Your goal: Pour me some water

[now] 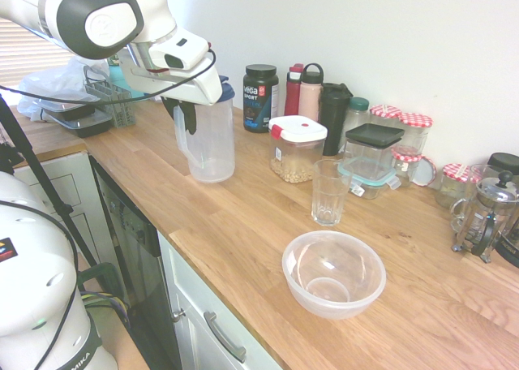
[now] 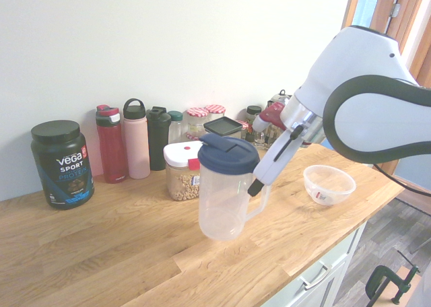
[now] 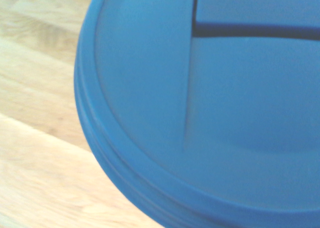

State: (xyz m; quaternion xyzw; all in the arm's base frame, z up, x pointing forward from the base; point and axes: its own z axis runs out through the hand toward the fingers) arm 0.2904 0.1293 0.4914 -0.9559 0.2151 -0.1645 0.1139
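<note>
Tool (image 2: pixel 259 179) pinches the handle of the blue-lidded jug (image 2: pixel 225 199), which is held upright just above the table (image 2: pixel 101 253), well apart from the empty glass (image 1: pixel 330 193). Nothing poured yet: the jug is still being carried. Black tub (image 2: pixel 62 164) reads "vega SPORT PROTEIN".

Counter (image 1: pixel 243 232): pale wood, smooth, satin. Jug (image 2: pixel 225 206): clear plastic; lid (image 3: pixel 210 113) matt blue plastic. Tumbler (image 1: pixel 330 193): clear ribbed glass. Bowl (image 1: pixel 333 273): translucent plastic, glossy. Arm (image 2: pixel 363 85): glossy white shell.
</note>
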